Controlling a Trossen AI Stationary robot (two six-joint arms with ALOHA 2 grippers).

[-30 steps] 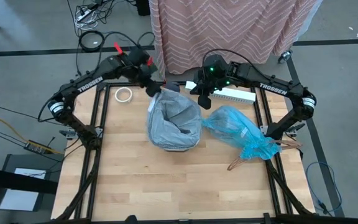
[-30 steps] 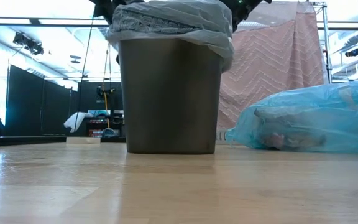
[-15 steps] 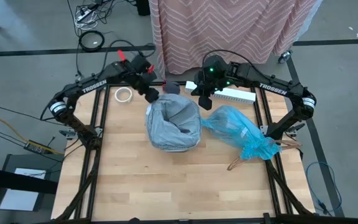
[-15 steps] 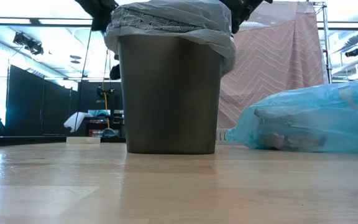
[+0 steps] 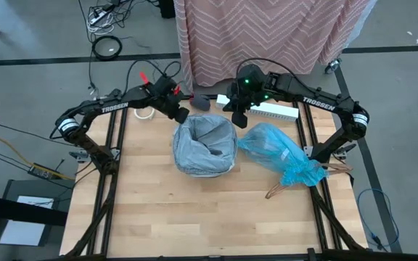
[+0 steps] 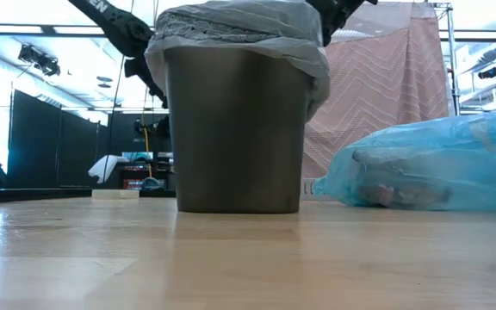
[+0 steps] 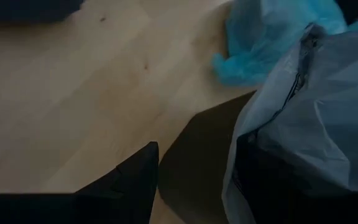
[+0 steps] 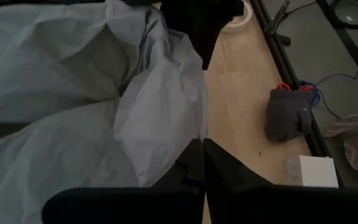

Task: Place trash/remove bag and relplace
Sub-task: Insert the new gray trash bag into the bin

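A: What's the biggest thing here?

B: The table [image 5: 151, 196], then the bin [image 6: 235, 129] at centre frame with a grey liner [image 5: 205, 141] draped over its rim. The bag [image 5: 278, 154], blue and apparently filled, lies right of it.

A: So which step?

B: Seating the new liner, I judge. The right gripper [image 8: 201, 163], fingers together, sits at the bin's upper-right rim. The left gripper [image 5: 180, 114] is upper left; its fingers I cannot tell. Next: tuck the rim evenly.
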